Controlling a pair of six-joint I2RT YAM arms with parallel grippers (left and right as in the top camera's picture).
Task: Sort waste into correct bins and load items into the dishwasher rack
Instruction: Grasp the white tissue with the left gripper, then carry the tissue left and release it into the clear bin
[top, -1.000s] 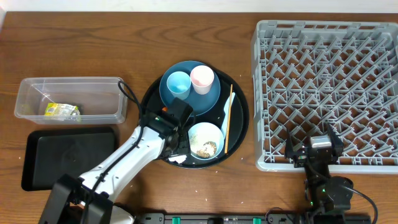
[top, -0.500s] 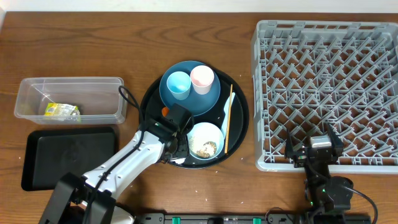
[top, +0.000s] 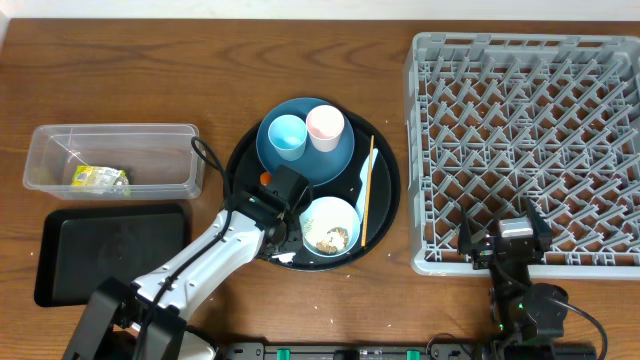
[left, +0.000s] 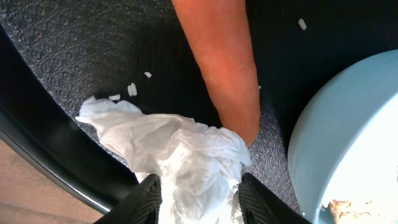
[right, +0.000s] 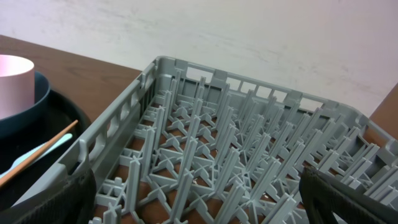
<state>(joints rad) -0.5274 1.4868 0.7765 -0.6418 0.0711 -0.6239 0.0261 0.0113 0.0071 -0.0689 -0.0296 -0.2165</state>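
Left gripper (left: 203, 194) jaws are part open, closing around the tissue (left: 180, 155), which lies on the round tray (left: 74, 62). The carrot (left: 224, 62) touches the tissue at 1 o'clock, and the bowl (left: 348, 124) is at 3. Right gripper (right: 199, 208) jaws gape wide and empty at the rack's (right: 249, 143) 6 o'clock edge.

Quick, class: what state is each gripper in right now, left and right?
Left gripper: part open, closing on the white tissue.
Right gripper: open, holding nothing.

Tissue (left: 168, 143) in gripper (left: 199, 200), against carrot (left: 221, 62)
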